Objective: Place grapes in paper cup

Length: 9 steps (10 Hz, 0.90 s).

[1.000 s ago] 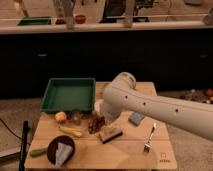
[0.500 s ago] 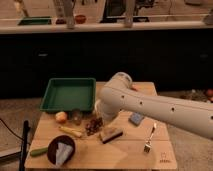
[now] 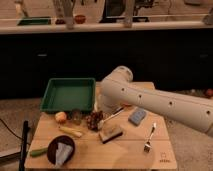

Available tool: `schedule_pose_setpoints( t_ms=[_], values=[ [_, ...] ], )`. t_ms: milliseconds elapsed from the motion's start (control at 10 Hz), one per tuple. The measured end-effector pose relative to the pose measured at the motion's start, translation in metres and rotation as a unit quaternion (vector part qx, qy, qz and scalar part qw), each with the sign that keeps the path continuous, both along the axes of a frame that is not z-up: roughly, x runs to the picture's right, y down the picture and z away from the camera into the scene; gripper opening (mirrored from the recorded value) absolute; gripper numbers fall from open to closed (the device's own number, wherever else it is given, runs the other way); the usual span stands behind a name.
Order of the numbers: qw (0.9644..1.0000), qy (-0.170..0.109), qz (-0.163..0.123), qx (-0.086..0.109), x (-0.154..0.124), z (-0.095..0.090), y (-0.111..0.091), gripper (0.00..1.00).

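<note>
- The gripper is seen raised well over the wooden table, centre-left, right against the right side of the grapes. It's holding the grapes, but whether it's wide or narrow can't be told.
- The grapes are seen as a dark reddish lumpy bunch, hanging from the gripper above the table, just in front of the green tray, near its front-right corner.
- The arm, thick and white, is brought in from the right edge, bent at an elbow over the table's back edge, then angled down-left to the gripper.
- The paper cup can't be picked out. A pale patch betw. tray and arm is too unclear to name.
- A small glassy cup is set just left of the grapes, w/ a round yellow-orange fruit near, further left.
- A brown block is placed just front-right of the gripper, and a blue sponge lies to the right, below the arm.
- A fork is laid at front-right, well apart from the grapes.
- A yellowish long item is seen in front of the glassy cup. At front-left, a dark bowl holds a pale cloth, w/ a green long item beside it.
</note>
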<state>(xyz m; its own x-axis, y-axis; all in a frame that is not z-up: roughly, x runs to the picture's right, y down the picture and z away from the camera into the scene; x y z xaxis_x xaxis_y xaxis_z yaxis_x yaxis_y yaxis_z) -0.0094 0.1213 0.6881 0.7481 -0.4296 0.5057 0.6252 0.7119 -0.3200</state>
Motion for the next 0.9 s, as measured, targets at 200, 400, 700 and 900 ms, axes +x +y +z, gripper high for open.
schedule_pose_setpoints(
  t_ms=[200,400,700,900],
  values=[
    [0.9998,-0.016,-0.012,0.002,-0.002,0.007,-0.013,0.04],
    [0.9989,-0.04,-0.026,-0.001,-0.008,0.014,-0.022,0.04],
    [0.9969,-0.069,-0.037,-0.003,-0.012,0.029,-0.036,0.04],
    [0.9967,-0.075,-0.032,0.0,-0.012,0.041,-0.046,0.04]
  ],
)
